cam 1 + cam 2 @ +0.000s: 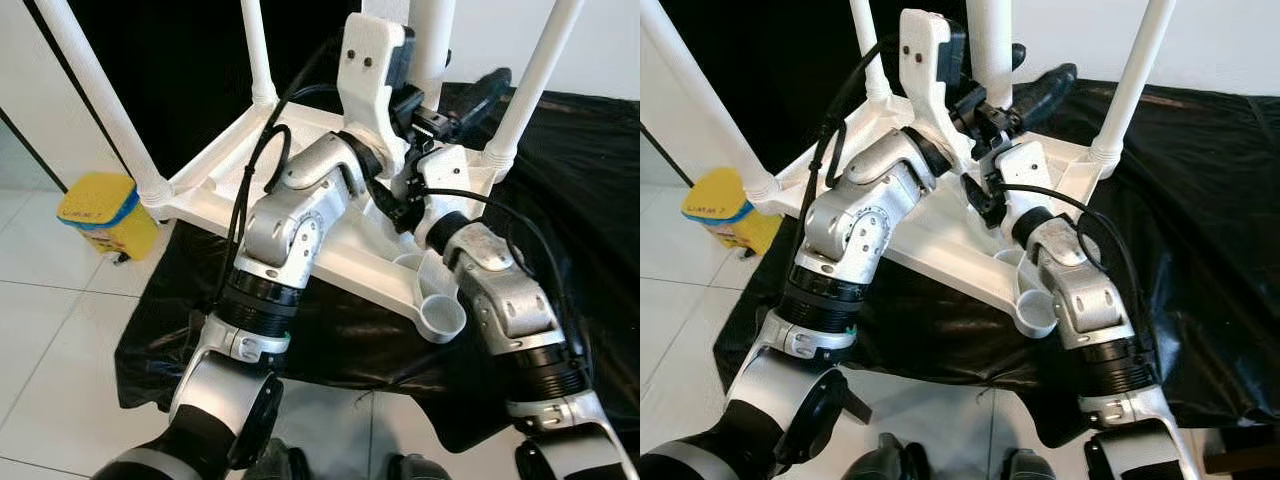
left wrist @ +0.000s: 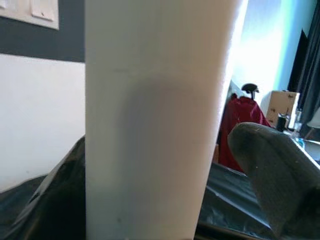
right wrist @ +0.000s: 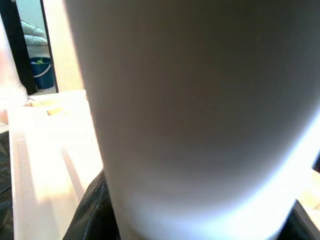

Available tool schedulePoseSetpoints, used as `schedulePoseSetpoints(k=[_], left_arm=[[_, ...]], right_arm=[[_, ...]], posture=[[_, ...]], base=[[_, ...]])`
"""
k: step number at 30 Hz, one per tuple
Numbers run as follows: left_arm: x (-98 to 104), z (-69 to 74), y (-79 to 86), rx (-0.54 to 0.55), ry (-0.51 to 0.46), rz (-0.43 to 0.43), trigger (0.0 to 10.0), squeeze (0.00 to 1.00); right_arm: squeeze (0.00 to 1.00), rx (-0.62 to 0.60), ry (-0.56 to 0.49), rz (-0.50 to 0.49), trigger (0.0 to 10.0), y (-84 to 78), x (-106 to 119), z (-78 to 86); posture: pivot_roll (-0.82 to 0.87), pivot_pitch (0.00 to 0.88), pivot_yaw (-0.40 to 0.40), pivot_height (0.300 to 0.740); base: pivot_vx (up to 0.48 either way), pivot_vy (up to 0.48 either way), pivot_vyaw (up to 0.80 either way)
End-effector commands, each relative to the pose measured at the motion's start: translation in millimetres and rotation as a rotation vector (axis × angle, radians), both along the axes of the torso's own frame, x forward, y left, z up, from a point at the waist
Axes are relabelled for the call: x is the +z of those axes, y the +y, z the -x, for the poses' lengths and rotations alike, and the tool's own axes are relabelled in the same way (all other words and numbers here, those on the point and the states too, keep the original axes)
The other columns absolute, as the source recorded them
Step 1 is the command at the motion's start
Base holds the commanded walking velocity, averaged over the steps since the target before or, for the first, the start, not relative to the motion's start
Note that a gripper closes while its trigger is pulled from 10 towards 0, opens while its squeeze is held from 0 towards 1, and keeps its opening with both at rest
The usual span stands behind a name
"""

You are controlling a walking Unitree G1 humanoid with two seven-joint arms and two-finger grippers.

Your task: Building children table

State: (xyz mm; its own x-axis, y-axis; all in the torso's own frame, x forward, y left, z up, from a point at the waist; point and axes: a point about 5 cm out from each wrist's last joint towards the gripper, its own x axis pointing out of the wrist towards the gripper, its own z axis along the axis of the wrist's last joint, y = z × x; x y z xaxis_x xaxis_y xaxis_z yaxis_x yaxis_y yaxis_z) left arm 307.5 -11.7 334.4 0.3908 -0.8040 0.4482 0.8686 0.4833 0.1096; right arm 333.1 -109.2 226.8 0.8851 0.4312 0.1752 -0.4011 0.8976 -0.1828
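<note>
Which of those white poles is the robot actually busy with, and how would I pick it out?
Find the upside-down white table lying on the black sheet, legs pointing up. The leg being worked on is the one that both silver arms reach to, at the far middle. The three other legs stand free at corners, untouched.

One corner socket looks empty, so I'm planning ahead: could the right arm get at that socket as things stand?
Probably yes: the empty socket sits open just beside the right arm's forearm, though the right gripper is up at the leg.
</note>
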Motion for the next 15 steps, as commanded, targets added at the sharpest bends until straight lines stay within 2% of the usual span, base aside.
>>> schedulePoseSetpoints(k=[1,7,10,13,15], left_arm=[[4.6,16.7,-14.2,-0.08,-0.062,-0.022,10.0,0.0],[9.6,16.1,-1.8,0.004,-0.091,0.003,10.0,0.0],[11.3,16.3,1.6,0.018,-0.098,0.012,10.0,0.0],[17.2,17.0,17.3,0.062,-0.102,0.064,10.0,0.0],[17.5,17.1,18.5,0.066,-0.101,0.068,10.0,0.0]], right_arm=[[0.0,-0.06,0.023,-0.034,10.0,-6.4,3.9,-6.4],[0.0,-0.138,0.034,-0.116,10.0,-13.3,4.6,-12.9],[0.0,-0.153,0.036,-0.127,10.0,-14.2,4.8,-14.7],[0.0,-0.165,0.047,-0.145,10.0,-11.3,5.1,-20.9],[0.0,-0.165,0.049,-0.146,10.0,-10.8,5.1,-21.4]], posture=[[-0.04,0.091,-0.035,0.74],[0.01,0.09,-0.082,0.74],[0.02,0.091,-0.093,0.74],[0.06,0.09,-0.117,0.74],[0.06,0.09,-0.117,0.74]], base=[[0.0,0.0,0.0],[0.0,0.0,0.0],[0.0,0.0,0.0],[0.0,0.0,0.0],[0.0,0.0,0.0]])
